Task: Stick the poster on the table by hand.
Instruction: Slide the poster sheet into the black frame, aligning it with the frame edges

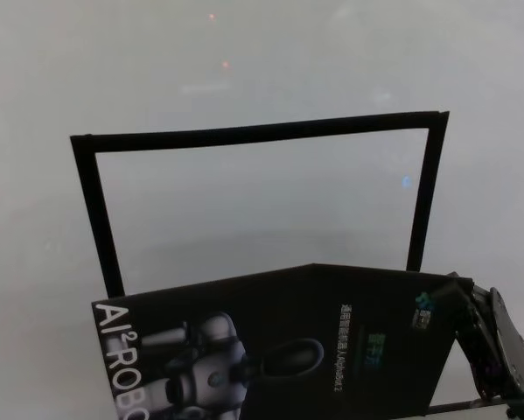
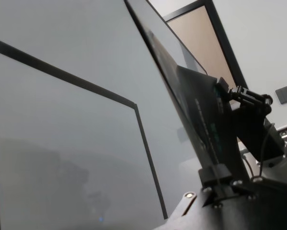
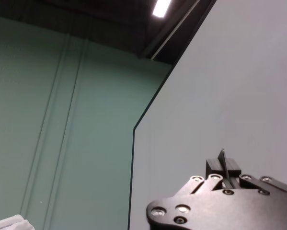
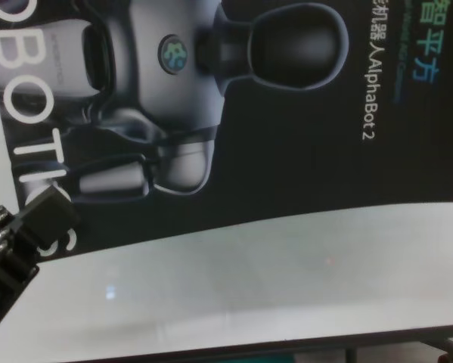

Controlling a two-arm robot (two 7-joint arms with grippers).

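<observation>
The poster (image 1: 314, 332) is a glossy black sheet with a grey robot and white letters. It hangs tilted over the near part of the white table (image 1: 244, 70) and fills most of the chest view (image 4: 287, 113). My right gripper (image 1: 471, 306) is shut on its far right corner; the thin sheet edge shows between the fingers in the right wrist view (image 3: 223, 167). My left gripper (image 4: 41, 223) is shut on the poster's near left corner by the white letters. In the left wrist view (image 2: 215, 175) it clamps the sheet edge.
A rectangular outline of black tape (image 1: 262, 133) lies on the table beyond the poster, and the poster covers its near side. It also shows in the left wrist view (image 2: 86, 86). The table's dark front edge (image 4: 287, 344) is low in the chest view.
</observation>
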